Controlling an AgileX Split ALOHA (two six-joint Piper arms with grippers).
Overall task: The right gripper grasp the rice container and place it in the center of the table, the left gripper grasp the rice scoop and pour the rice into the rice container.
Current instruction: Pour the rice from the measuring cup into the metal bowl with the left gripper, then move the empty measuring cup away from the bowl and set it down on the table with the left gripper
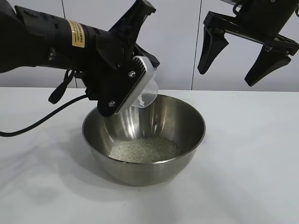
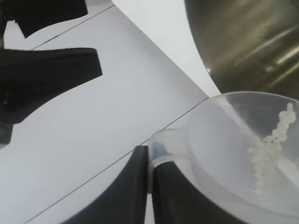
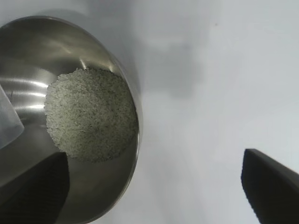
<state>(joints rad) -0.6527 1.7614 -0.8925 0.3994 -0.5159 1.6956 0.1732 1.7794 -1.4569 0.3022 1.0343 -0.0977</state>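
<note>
Tilting above rice container (image 1: 187, 126), rice scoop (image 1: 147, 93) in left end effector (image 1: 128, 77)

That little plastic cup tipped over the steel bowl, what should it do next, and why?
Probably turn back upright. The left tool holds the rice scoop tilted above the rice container. Most rice is already in the bowl, and only a few grains cling inside the cup.

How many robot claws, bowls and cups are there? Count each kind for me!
Robot claws: 2, the left gripper and the right gripper
Steel bowls: 1, the rice container
Plastic cups: 1, the rice scoop
Total: 4
</note>
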